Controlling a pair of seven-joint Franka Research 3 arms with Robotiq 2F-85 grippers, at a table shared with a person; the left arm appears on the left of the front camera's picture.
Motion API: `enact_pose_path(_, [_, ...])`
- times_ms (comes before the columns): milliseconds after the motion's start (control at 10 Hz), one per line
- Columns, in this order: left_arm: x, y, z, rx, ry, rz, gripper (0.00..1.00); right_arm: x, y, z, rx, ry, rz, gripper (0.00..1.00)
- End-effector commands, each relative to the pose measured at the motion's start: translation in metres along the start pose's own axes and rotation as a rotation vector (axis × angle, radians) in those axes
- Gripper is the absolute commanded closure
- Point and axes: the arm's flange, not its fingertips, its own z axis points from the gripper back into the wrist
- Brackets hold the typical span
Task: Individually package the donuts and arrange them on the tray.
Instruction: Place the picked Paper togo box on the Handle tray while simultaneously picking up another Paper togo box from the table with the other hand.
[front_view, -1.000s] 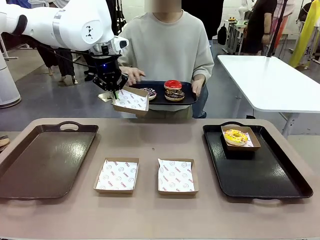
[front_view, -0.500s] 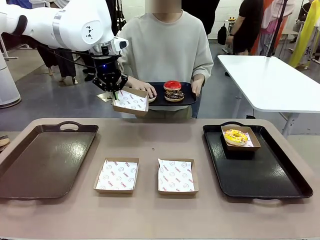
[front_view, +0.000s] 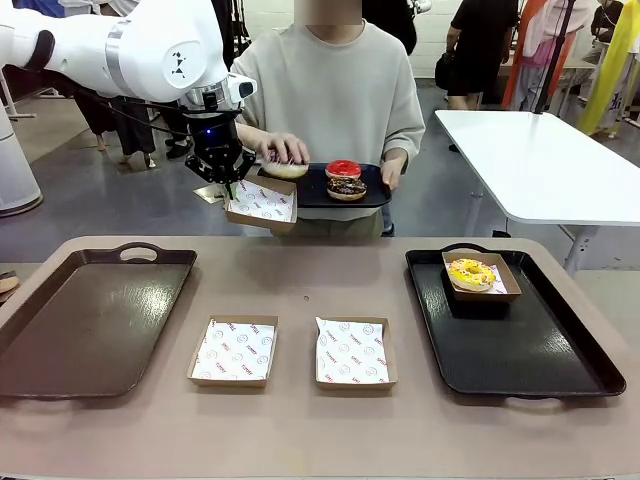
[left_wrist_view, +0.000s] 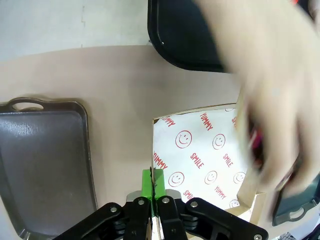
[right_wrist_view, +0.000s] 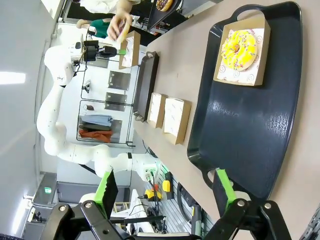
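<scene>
Pinching the left rim of a paper-lined cardboard box (front_view: 262, 202), the left gripper (front_view: 229, 188) has its green pads pressed on the wall and holds the box tilted in the air. Just above the box's far edge, the person's hand (front_view: 283, 149) holds a donut (front_view: 286, 171) that shows a pale tan side and, between the fingers, a dark top with pink and white bits. Right of the box, on the person's small tray (front_view: 376, 196), sit a glossy red donut (front_view: 344, 169) and a chocolate donut (front_view: 347, 187) flecked with pale sprinkles. Well right of the box and nearer the camera, the yellow donut (front_view: 471, 272), dotted with coloured sprinkles, lies in another box (front_view: 505, 279). The right gripper (right_wrist_view: 165, 176) is spread wide.
</scene>
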Motion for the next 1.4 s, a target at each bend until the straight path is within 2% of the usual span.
enact_pose_path(0, [0.0007, 0.0003, 0.0012, -0.002, -0.005, -0.001, 1.00, -0.0009, 0.0018, 0.0003, -0.012, 0.009, -0.002, 0.00])
enact_pose_path(1300, [0.0007, 0.0003, 0.0012, -0.002, -0.005, -0.001, 1.00, -0.0009, 0.0018, 0.0003, -0.012, 0.009, -0.002, 0.00])
